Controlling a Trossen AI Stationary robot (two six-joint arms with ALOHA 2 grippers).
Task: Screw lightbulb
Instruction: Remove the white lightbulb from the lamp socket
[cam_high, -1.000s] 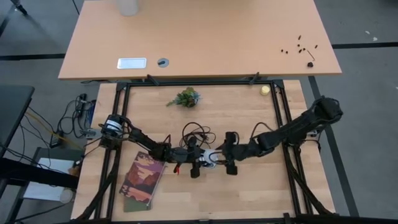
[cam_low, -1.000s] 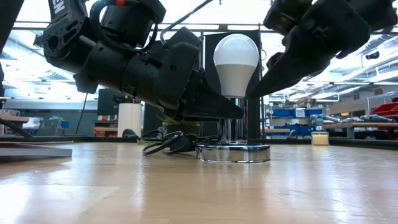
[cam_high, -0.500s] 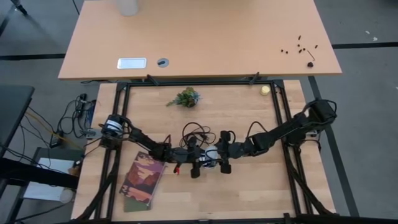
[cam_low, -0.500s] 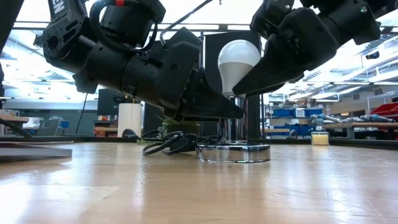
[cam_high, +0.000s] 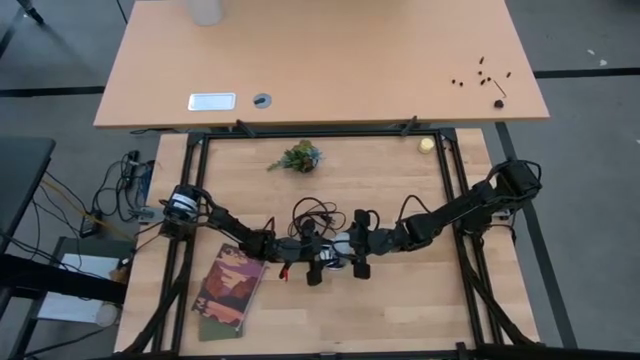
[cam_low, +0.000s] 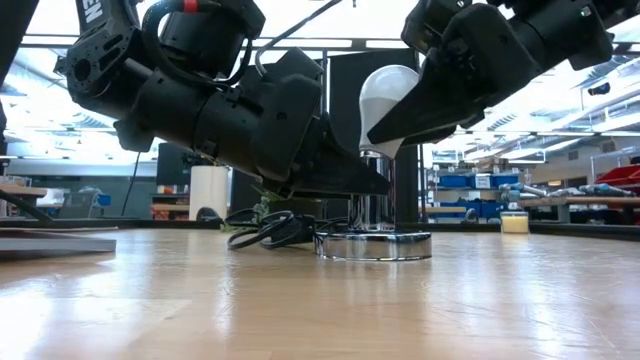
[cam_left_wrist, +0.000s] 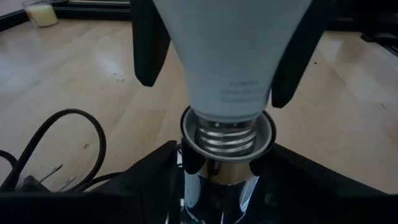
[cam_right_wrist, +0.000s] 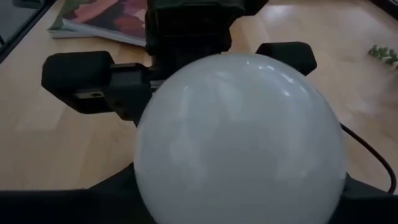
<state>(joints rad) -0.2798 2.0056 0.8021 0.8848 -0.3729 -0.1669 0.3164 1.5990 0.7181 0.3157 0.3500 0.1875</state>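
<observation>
Lightbulb (cam_left_wrist: 233, 56) sits loose in the chrome socket (cam_left_wrist: 224, 140), right gripper (cam_low: 385, 125) clamped on its glass, left gripper (cam_low: 375, 180) bracing the socket, jaws apart; next, twist further.

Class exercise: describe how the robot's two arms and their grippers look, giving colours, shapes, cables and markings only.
Both arms are matte black, built of chunky jointed segments. The left arm carries black looped cables, a red spot near its top and white lettering at its upper end. The left gripper and right gripper end in dark, tapering, wedge-like fingers.

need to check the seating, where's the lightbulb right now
In the low view the lightbulb leans to the right at mid-table, its screw base in the chrome socket, with the right gripper around it.
</observation>
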